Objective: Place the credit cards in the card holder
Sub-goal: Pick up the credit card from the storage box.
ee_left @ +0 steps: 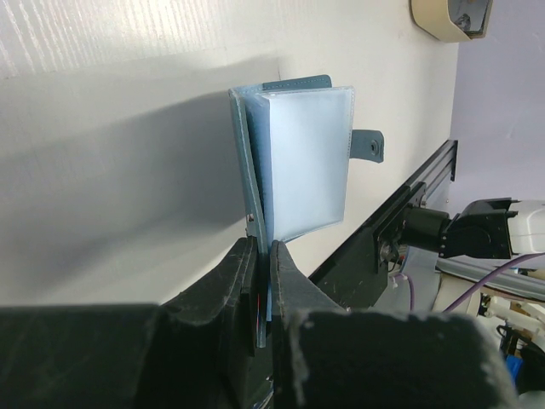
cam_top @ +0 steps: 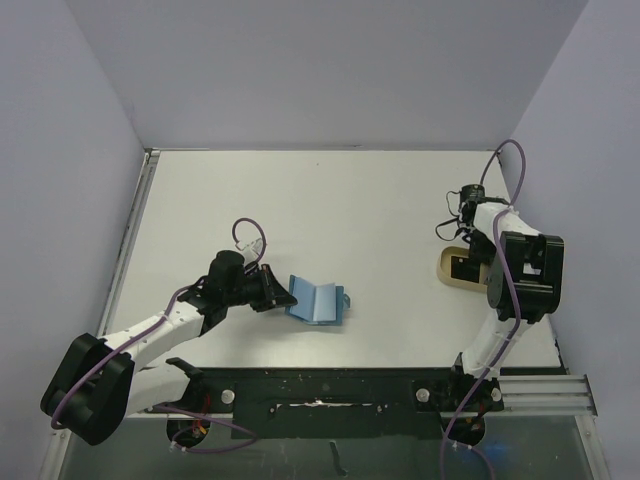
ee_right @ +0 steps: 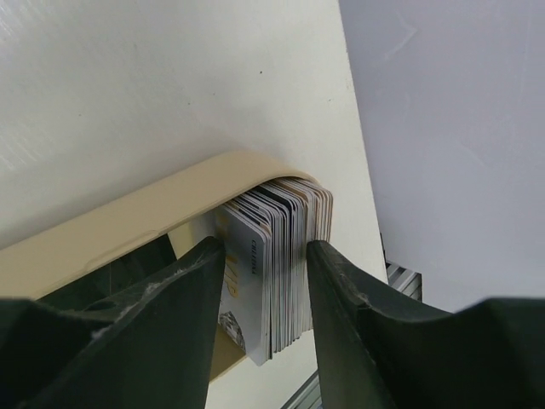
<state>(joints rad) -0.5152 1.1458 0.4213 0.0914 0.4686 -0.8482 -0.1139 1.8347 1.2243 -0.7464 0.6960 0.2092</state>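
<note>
The teal-blue card holder (cam_top: pixel 318 302) stands half open on the table, its lighter blue inside (ee_left: pixel 302 162) facing right and its snap tab (ee_left: pixel 368 146) sticking out. My left gripper (cam_top: pixel 275 288) is shut on the near edge of one flap (ee_left: pixel 264 249). A stack of several credit cards (ee_right: pixel 281 264) stands on edge in a beige tray (ee_right: pixel 128 221) at the right (cam_top: pixel 445 265). My right gripper (ee_right: pixel 266 256) is open, one finger on each side of the stack, with a small gap at the left finger. From above, the right arm hides its fingers.
The black rail (cam_top: pixel 330 390) with the arm bases runs along the near table edge. Purple walls close in the back and sides, and the right wall (ee_right: pixel 460 128) is close to the tray. The beige tray also shows in the left wrist view (ee_left: pixel 447 17).
</note>
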